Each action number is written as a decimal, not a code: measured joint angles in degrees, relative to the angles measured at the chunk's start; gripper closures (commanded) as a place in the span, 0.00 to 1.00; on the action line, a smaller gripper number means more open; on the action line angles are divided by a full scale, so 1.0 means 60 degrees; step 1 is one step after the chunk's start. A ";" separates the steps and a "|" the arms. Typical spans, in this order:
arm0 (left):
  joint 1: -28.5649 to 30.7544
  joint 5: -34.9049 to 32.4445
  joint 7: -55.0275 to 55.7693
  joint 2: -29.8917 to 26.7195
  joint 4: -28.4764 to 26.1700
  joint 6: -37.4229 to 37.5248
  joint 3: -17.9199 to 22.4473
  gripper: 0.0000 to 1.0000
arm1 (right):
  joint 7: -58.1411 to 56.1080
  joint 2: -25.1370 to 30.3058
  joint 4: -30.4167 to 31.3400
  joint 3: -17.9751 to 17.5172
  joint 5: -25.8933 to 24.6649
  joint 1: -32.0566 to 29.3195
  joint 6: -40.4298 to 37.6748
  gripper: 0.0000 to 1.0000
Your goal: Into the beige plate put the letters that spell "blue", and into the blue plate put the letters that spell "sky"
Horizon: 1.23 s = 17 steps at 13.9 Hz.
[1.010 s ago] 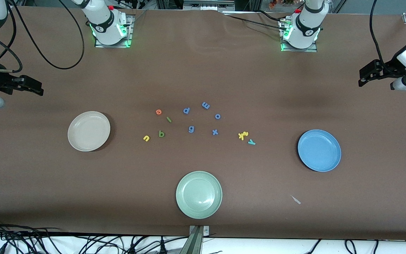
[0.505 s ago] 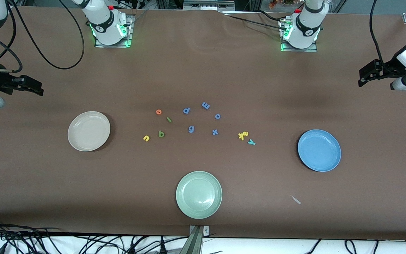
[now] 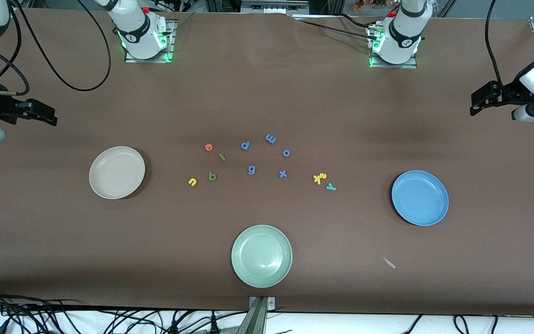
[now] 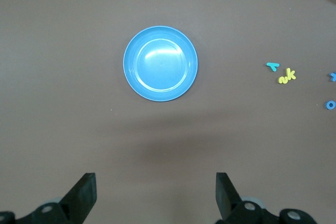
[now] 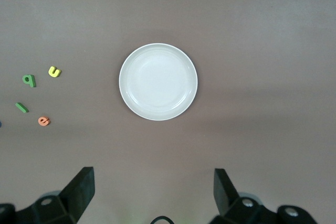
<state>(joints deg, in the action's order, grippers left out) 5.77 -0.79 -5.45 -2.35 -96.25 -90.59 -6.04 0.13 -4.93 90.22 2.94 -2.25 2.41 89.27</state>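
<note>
The beige plate [image 3: 117, 172] [image 5: 158, 81] lies bare toward the right arm's end. Beside it, toward the middle, sit the orange e [image 3: 208, 147], green l [image 3: 222, 157], dark green b [image 3: 212, 176] and yellow u [image 3: 192, 182]. The blue plate [image 3: 420, 197] [image 4: 160, 63] lies bare toward the left arm's end. The yellow s [image 3: 316, 179], yellow k [image 3: 323, 176] and teal y [image 3: 331, 187] huddle beside it. My left gripper [image 3: 480, 99] [image 4: 156, 179] hangs open, high over the table near the blue plate. My right gripper [image 3: 40, 116] [image 5: 153, 174] hangs open, high near the beige plate.
Blue letters p [image 3: 245, 145], m [image 3: 270, 138], o [image 3: 286, 152], g [image 3: 251, 170] and x [image 3: 282, 174] lie mid-table between the two letter groups. A pale green plate [image 3: 261, 256] sits nearest the front camera. A small pale scrap [image 3: 389, 263] lies beside it.
My left gripper has drifted very slightly downward. The right arm, the plates and the letters have not moved.
</note>
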 measured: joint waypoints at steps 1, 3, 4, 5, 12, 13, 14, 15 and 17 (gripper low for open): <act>-0.0003 0.0000 0.0000 0.0002 0.0007 0.0357 -0.0004 0.00 | 0.0000 0.0000 0.0000 0.0000 0.0000 0.0000 0.0000 0.00; -0.0015 0.0000 0.0000 0.0002 0.0027 0.1184 -0.0030 0.00 | 0.0000 0.0000 0.0000 0.0000 0.0000 0.0000 0.0000 0.00; -0.0023 0.0000 0.0000 0.0002 0.0032 0.1511 -0.0042 0.00 | 0.0000 0.0000 0.0000 0.0000 0.0000 0.0000 0.0000 0.00; -0.0032 0.0000 0.0000 0.0002 0.0034 0.1783 -0.0050 0.00 | 0.0000 0.0000 0.0000 0.0000 0.0000 -0.0001 -0.0001 0.00; -0.0084 0.0001 -0.0010 0.0003 0.0043 0.2191 -0.0237 0.00 | 0.0000 -0.0001 0.0000 0.0001 0.0000 -0.0002 -0.0009 0.00; -0.0079 0.0001 -0.0010 0.0004 0.0076 0.2180 -0.0235 0.00 | 0.0000 -0.0001 0.0000 0.0001 0.0000 -0.0002 -0.0009 0.00; -0.0077 0.0001 -0.0010 0.0004 0.0141 0.2171 -0.0236 0.00 | 0.0000 -0.0001 0.0000 0.0001 0.0000 -0.0003 -0.0010 0.00; -0.0068 0.0001 -0.0010 0.0004 0.0206 0.2171 -0.0231 0.00 | 0.0000 -0.0001 0.0000 0.0001 0.0000 -0.0003 -0.0010 0.00; -0.0036 0.0001 -0.0010 0.0004 0.0275 0.2171 -0.0187 0.00 | 0.0000 -0.0001 0.0000 0.0001 0.0000 -0.0003 -0.0010 0.00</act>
<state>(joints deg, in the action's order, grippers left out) 5.56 -0.79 -5.51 -2.32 -94.60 -77.57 -7.16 0.13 -4.94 90.22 2.95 -2.25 2.39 89.21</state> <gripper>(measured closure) 0.000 0.000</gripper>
